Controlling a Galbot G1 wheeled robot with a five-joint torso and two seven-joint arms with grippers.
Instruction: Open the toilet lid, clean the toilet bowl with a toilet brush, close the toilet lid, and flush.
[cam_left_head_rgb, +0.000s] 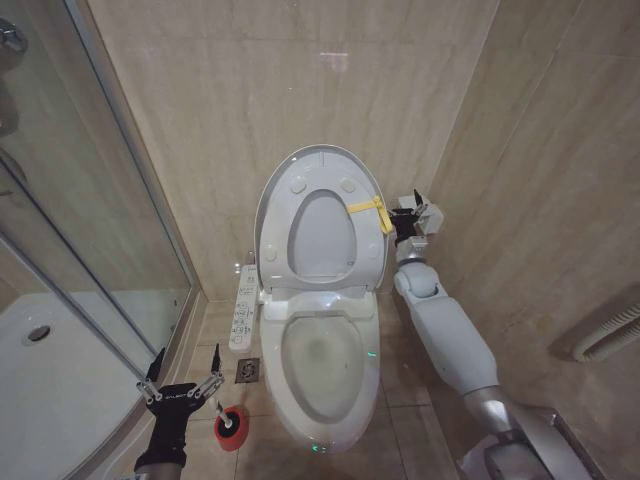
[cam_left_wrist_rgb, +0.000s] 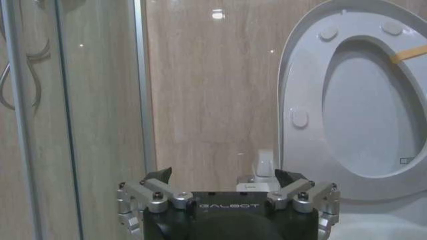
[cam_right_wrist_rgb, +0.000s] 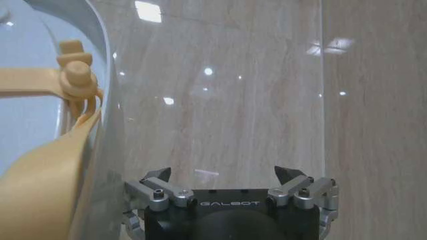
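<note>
The toilet lid (cam_left_head_rgb: 322, 215) stands up and leans back near the wall, so the first job looks done. The seat is up with it, and round bumps show on the raised underside. A yellow strap (cam_left_head_rgb: 372, 211) hangs at the rim of the lid.

The right end effector (cam_left_head_rgb: 412, 217) is up high, just beside the edge of the lid where the yellow strap is. Its fingers are spread apart and hold nothing. From its own camera the strap (cam_right_wrist_rgb: 47, 165) is close by on one side, and plain wall tiles are in front of it.

The toilet bowl (cam_left_head_rgb: 322, 375) is below the right end effector and is open to the top. It looks a bit brown inside, so I think it is not cleaned yet.

The left end effector (cam_left_head_rgb: 181, 380) is down low near the floor, beside the glass shower door (cam_left_head_rgb: 90, 230). Its fingers are also spread apart and hold nothing. The toilet brush (cam_left_head_rgb: 232, 424) sits in its red cup (cam_left_head_rgb: 230, 431) on the floor, just beside this end effector and a little lower. The brush is not picked up yet.

So one step is done. Scrubbing the bowl, shutting the lid and flushing are all left to do.
</note>
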